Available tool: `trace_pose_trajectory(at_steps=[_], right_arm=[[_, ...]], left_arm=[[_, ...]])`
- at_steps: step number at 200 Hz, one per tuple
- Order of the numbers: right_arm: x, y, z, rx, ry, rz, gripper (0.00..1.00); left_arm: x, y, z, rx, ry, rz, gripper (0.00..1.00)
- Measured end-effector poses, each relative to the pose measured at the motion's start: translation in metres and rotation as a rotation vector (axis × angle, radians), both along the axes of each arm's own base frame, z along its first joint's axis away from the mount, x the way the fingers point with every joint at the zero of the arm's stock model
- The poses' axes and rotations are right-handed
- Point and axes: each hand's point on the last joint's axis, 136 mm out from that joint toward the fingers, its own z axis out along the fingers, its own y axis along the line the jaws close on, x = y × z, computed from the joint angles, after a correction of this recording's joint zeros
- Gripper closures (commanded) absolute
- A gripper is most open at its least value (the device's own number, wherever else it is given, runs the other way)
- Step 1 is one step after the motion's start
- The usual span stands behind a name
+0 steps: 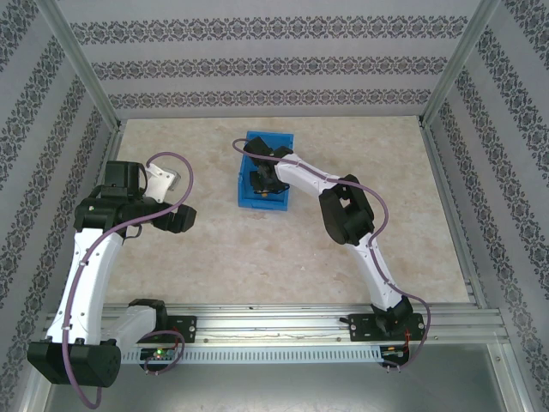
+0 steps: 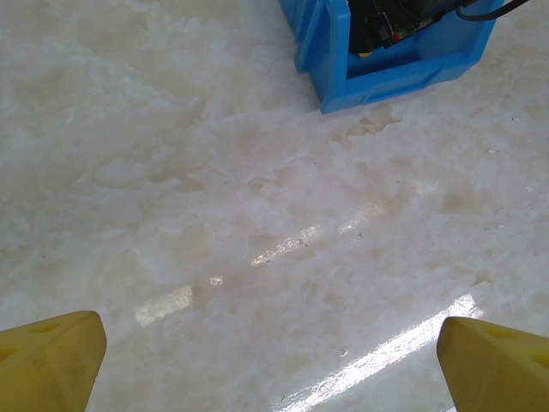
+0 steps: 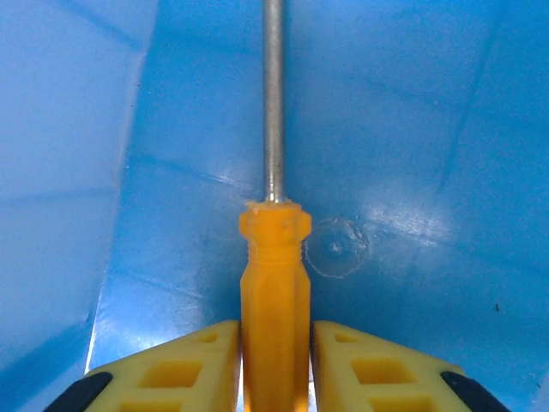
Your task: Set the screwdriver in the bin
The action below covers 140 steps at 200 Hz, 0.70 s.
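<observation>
Yellow fingers of the right claw were seen clenched on the orange handle of the screwdriver, which was held inside the bin, its silver shaft pointed away over the blue floor. Whether the tool was touching that floor could not be told. The left claw was spread wide over bare surface, and nothing was held in it. The carrying was judged done; the grip was yet to be released and the arm drawn out
</observation>
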Motion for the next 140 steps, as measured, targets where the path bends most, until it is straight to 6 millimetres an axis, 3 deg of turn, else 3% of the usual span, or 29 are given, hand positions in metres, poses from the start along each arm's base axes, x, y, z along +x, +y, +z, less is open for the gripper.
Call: trace_pose_trajectory(at_steps=[55,76,103,140], right_arm=[[0.001,-0.001,0.002,-0.006,-0.007,-0.002,0.66],[0.002,-0.004,0.012,-0.011,-0.031,-0.006,0.65],[0.005,-0.007,0.046,0.004,-0.09,-0.011,0.64],[0.004,-0.006,0.118,0.051,-0.219,0.001,0.63]], left_arm=[[0.001,0.0,-0.001,-0.001,0.006,0.001,0.01],[0.002,0.0,-0.001,-0.001,0.002,0.001,0.01],[0.005,0.0,0.0,-0.001,-0.006,0.001,0.01],[0.008,0.0,0.0,-0.001,-0.018,0.001,0.01]])
